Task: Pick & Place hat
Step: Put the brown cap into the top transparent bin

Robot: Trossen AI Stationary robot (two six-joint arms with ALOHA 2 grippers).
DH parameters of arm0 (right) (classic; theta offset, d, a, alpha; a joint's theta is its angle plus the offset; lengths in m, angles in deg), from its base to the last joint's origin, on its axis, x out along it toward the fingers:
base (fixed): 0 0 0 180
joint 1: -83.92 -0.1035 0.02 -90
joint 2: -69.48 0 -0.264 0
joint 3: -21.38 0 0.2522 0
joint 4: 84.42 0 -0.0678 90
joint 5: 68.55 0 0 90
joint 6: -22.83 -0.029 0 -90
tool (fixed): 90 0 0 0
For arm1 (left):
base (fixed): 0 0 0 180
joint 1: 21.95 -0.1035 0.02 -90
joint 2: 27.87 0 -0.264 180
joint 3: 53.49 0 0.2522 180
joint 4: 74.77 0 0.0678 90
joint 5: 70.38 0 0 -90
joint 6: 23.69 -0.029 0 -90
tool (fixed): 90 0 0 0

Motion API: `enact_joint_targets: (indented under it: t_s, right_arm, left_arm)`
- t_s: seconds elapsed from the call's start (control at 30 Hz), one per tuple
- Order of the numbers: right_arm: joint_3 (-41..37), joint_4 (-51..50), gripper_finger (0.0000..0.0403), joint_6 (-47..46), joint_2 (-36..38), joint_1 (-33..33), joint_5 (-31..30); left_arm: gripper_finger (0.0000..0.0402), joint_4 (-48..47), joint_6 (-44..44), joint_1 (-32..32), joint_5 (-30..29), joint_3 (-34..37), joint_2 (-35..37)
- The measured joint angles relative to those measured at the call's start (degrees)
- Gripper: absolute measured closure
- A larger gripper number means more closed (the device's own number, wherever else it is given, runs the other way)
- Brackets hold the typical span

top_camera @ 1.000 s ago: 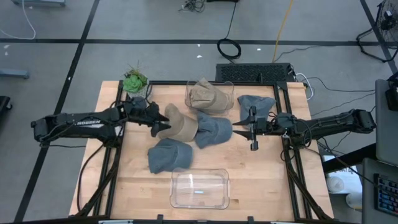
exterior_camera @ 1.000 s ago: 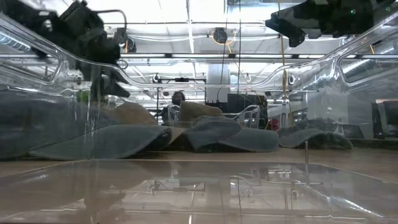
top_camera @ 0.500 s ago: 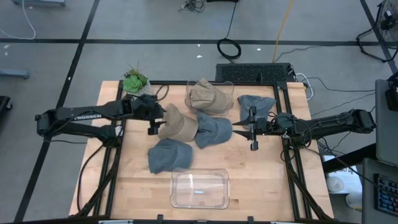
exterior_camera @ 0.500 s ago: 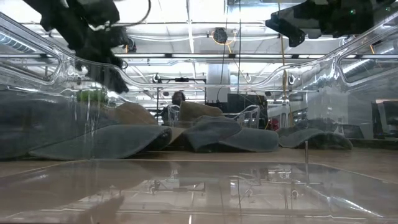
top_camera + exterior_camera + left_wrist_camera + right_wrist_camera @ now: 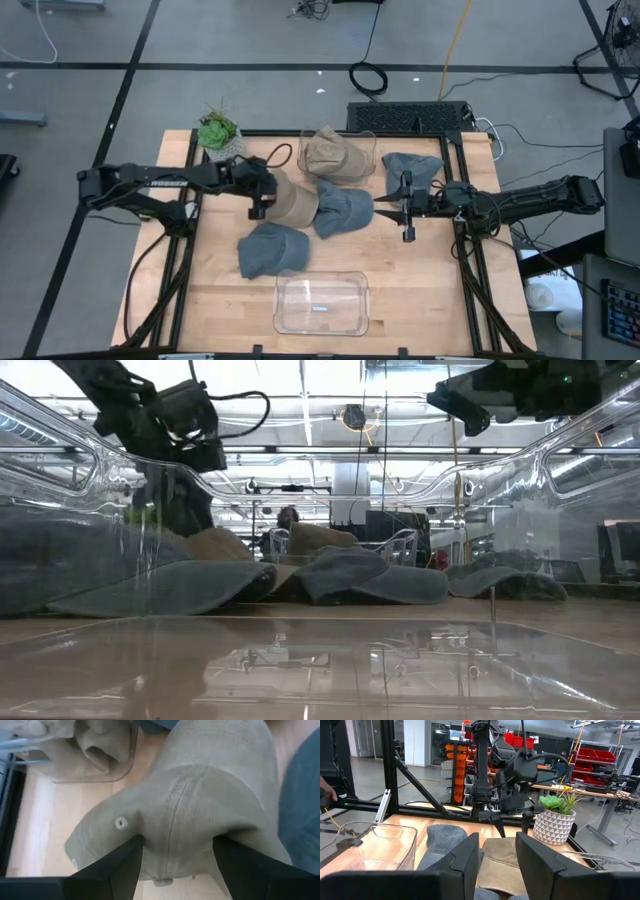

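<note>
Wooden table (image 5: 420, 290) on grey floor, seen from above. Upper left: potted plant (image 5: 217, 132) at table corner. Left of centre: left gripper (image 5: 262, 196) down over tan hat (image 5: 290, 202), fingers spread wide astride its crown, not clamped. Below it: grey hat (image 5: 272, 248); clear bin (image 5: 321, 302) at lower centre. Centre: blue-grey hat (image 5: 343, 208) touching the tan one. Right of centre: right gripper (image 5: 406, 205) hovering, fingers apart, holding nothing.
</note>
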Motion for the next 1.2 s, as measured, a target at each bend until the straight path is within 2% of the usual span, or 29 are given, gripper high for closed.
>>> enact_joint_targets:
  t_s: [0.2, 0.3, 0.4, 0.6, 0.67, 0.87, 1.2]
  right_arm:
    - [0.0, 0.0, 0.0284, 0.0, 0.0, 0.0, 0.0]
    - [0.0, 0.0, 0.0284, 0.0, 0.0, 0.0, 0.0]
    - [0.0, -0.02, 0.0285, 0.0, 0.0, 0.0, 0.0]
    - [0.0, -0.02, 0.0286, 0.0, 0.0, 0.0, -0.01]
    - [0.0, -0.02, 0.0285, 0.0, 0.0, 0.0, -0.01]
    - [0.0, -0.02, 0.0286, 0.0, 0.0, 0.0, -0.02]
    - [0.0, -0.1, 0.0286, 0.0, 0.0, 0.0, -0.13]
  left_arm:
    - [0.0149, 0.77, -0.09, 0.0, -1.88, 0.0, -3.18]
    - [0.0164, 0.72, -0.22, 0.0, -2.4, 0.02, -3.61]
    - [0.0209, 0.86, -0.36, 0.0, -2.4, 0.02, -3.61]
    - [0.0357, 1.33, -0.36, -0.16, -2.37, 0.02, -3.61]
    - [0.0387, 1.24, 0.12, -0.47, -2.33, 0.02, -3.61]
    - [0.0393, -0.37, 1.58, -0.26, -2.64, 0.05, -2.13]
    - [0.0395, -2.65, 4.79, -0.11, -5.07, 0.09, 6.04]
